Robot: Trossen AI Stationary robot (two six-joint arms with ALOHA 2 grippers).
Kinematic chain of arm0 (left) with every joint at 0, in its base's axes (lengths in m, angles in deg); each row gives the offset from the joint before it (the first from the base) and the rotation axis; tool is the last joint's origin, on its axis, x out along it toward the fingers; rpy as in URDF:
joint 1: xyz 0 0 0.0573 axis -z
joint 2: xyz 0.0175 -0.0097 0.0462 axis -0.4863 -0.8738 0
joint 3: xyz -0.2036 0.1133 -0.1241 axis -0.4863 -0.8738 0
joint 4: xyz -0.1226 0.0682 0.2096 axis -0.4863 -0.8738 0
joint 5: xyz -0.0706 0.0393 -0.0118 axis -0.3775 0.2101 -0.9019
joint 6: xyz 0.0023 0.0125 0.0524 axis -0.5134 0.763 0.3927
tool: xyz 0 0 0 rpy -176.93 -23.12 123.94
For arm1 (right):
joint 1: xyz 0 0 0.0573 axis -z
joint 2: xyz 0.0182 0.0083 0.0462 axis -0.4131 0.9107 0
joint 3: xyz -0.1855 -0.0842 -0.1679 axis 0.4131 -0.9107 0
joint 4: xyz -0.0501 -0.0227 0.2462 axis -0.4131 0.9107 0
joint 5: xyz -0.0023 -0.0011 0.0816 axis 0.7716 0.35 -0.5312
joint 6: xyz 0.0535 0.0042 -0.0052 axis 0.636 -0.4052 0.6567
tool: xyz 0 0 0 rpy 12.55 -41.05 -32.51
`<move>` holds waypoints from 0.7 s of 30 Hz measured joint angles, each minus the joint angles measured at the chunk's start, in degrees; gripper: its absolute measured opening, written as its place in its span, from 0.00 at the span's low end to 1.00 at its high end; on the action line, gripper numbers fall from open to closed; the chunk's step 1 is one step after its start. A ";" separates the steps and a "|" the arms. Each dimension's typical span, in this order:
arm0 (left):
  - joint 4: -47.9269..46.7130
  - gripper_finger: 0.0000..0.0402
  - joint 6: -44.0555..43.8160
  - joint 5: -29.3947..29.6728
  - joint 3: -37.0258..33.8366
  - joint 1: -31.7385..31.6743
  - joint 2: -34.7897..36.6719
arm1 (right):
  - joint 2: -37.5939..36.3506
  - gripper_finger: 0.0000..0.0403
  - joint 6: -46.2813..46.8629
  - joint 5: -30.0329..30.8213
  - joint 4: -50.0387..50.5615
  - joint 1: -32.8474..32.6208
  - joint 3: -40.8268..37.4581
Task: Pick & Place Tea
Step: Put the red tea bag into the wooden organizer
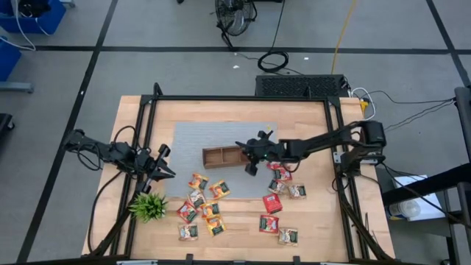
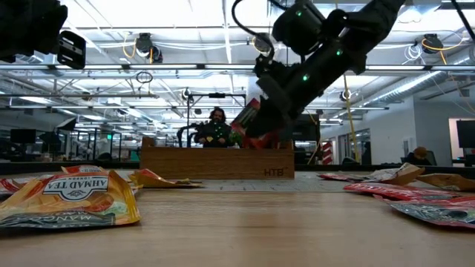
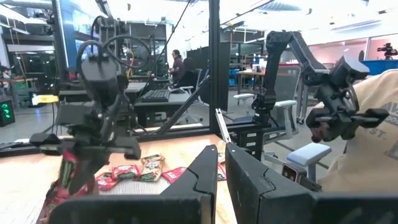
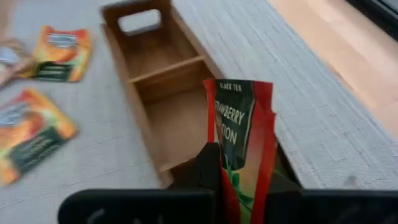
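My right gripper (image 1: 252, 163) hangs over the right end of the brown wooden tray (image 1: 221, 148), shut on a red tea sachet (image 4: 239, 137). In the low view the sachet (image 2: 245, 117) shows above the tray's wall (image 2: 215, 165). Several other tea sachets lie flat on the table, one group (image 1: 200, 205) near the front and another (image 1: 283, 184) to the right of the tray. My left gripper (image 1: 165, 168) waits at the table's left, its fingers (image 3: 205, 180) close together with nothing between them. My right gripper pinches the red sachet's one end (image 4: 233, 180) between its two fingers. The fingers come from the table's right, slanting down. The sachet sticks out beyond the fingertips, edge toward the tray, lifted clear above the tray's right-end compartment (image 4: 180, 130).
A small green spiky plant (image 1: 149, 206) stands at the front left, near my left gripper. A grey mat (image 1: 191, 140) lies under the tray. Dark frame bars (image 1: 221, 99) run along the table's edges. A person (image 2: 217, 126) sits in the room beyond the far edge.
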 joint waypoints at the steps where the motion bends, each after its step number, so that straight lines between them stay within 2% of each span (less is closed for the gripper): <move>1: -0.01 0.09 0.00 0.00 0.00 0.00 0.00 | 0.39 0.00 -0.19 0.08 -0.58 0.07 0.00; 9: -0.02 0.09 0.00 0.00 0.00 0.00 0.00 | 2.53 0.05 -2.95 0.01 -2.38 0.34 0.02; 21: -0.02 0.09 -0.01 0.00 0.00 0.00 0.00 | 1.46 0.27 -4.59 0.13 -2.68 0.36 0.07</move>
